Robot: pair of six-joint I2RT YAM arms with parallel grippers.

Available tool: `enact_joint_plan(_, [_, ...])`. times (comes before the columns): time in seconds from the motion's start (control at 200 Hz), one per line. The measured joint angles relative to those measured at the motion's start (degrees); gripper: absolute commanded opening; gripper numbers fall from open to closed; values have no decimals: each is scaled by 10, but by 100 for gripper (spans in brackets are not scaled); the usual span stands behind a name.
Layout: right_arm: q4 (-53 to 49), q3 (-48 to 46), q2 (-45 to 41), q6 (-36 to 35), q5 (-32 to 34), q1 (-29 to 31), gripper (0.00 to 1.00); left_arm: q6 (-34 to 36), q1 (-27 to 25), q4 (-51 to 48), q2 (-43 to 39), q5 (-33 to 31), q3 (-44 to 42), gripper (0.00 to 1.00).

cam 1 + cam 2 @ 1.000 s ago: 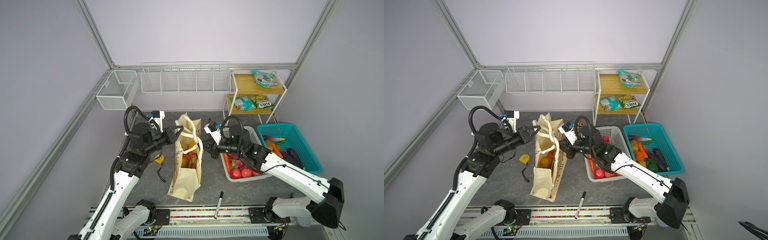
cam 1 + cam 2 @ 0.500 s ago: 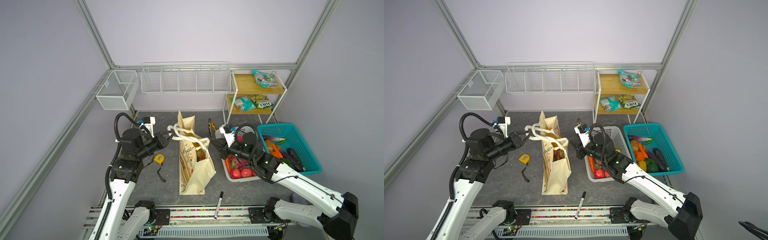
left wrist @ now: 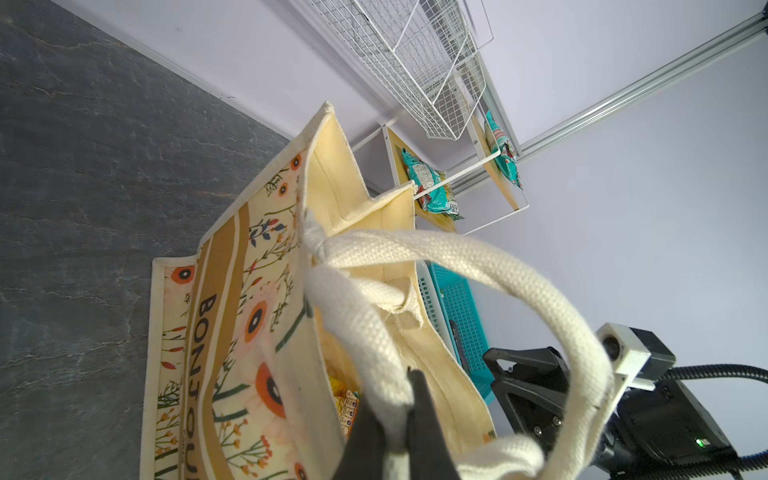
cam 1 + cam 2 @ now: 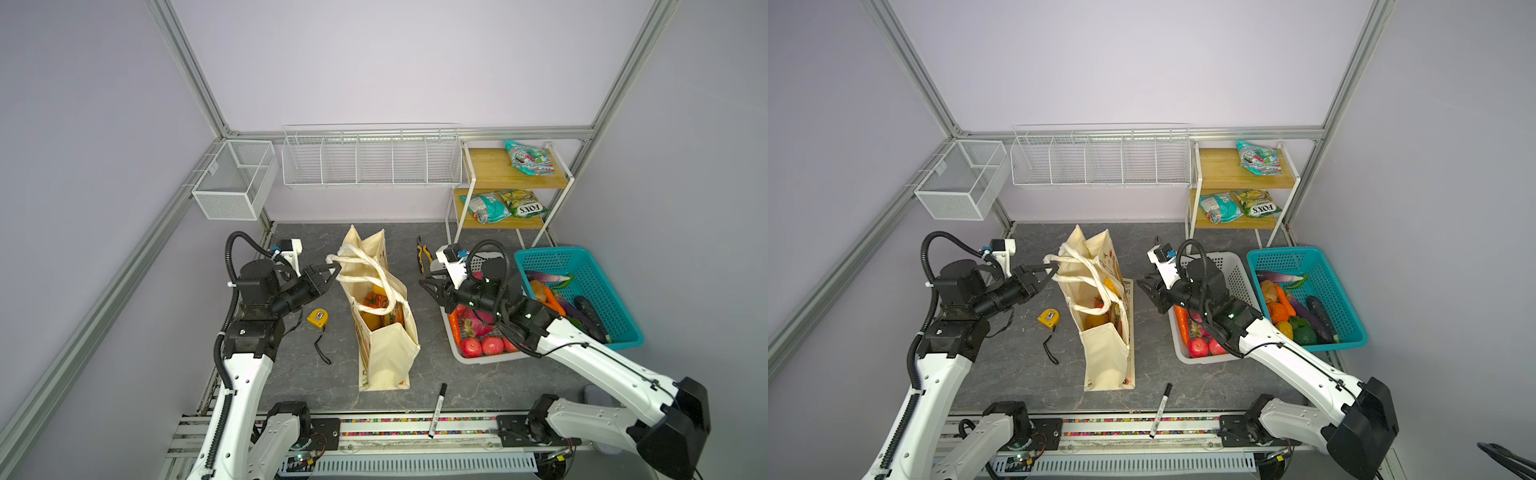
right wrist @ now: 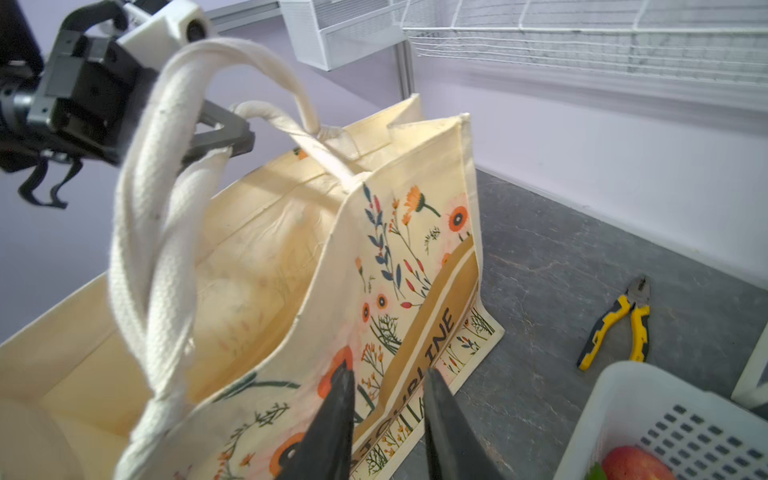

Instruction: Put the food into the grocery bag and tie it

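The grocery bag (image 4: 390,349) (image 4: 1104,353) stands upright mid-table, cream with a floral print and a tan lettered band (image 5: 419,332). Its white rope handles (image 4: 374,266) (image 5: 141,232) are twisted round each other above the mouth. My left gripper (image 4: 332,268) (image 4: 1050,268) (image 3: 399,399) is shut on a rope handle at the bag's left. Food (image 4: 374,299) (image 4: 1096,309) lies inside the bag; a snack packet (image 3: 349,407) shows in the left wrist view. My right gripper (image 4: 428,282) (image 4: 1144,286) (image 5: 386,370) is open, apart from the bag's right side, holding nothing.
Yellow-handled pliers (image 4: 423,255) (image 5: 619,324) lie behind my right gripper. A yellow tape measure (image 4: 318,318) sits left of the bag. A white basket (image 4: 486,358) and a teal basket (image 4: 598,286) hold produce at right. A marker (image 4: 437,409) lies at the front edge.
My right gripper has let go of the rope handle, opened and drawn back to the right. My left gripper has pulled the handles leftward, and the bag now stands upright.
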Motion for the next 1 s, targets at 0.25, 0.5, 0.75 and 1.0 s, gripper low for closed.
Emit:
enact_joint_plan(0.25, [-30,70,53,-46,-79,0,37,-1,-60,8,32,-5,22,0])
enact_joint_plan(0.5, [-51,75,73,-64,-122,-2,39,-4,-97,26,80,-21,78,0])
enact_joint_plan(0.75, [-60,75,72,-68,-163,-8,40,-3,-157,41,123,-46,102,0])
enact_joint_plan(1.0, [-50,75,72,-54,-209,-8,48,-1,-194,49,163,-61,117,0])
